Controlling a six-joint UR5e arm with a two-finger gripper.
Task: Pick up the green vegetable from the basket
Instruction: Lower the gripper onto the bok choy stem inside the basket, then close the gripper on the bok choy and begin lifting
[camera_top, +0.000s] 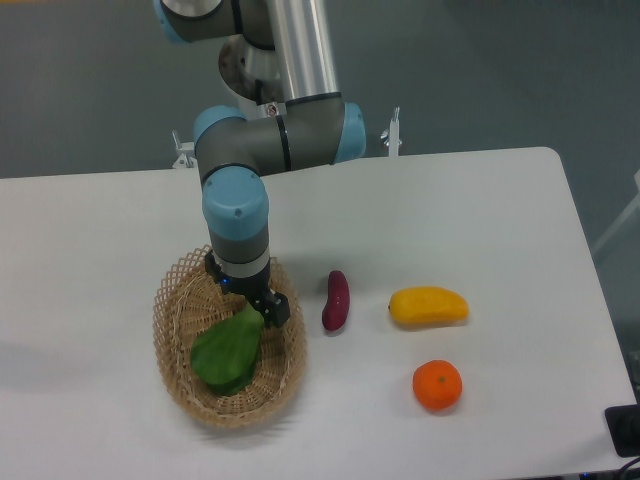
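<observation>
The green vegetable (227, 352) has broad dark green leaves and lies in the oval tan wicker basket (180, 370) at the table's front left. My gripper (262, 310) reaches down into the basket at the vegetable's upper right end, where the stalk is. Its black fingers (276, 311) sit against that end, and the stalk tip is hidden by them. I cannot tell whether the fingers are closed on the vegetable. The vegetable rests on the basket floor.
A purple sweet potato (336, 300) lies just right of the basket. A yellow mango (428, 306) lies further right, and an orange (437, 385) sits in front of it. The arm's body rises behind the basket.
</observation>
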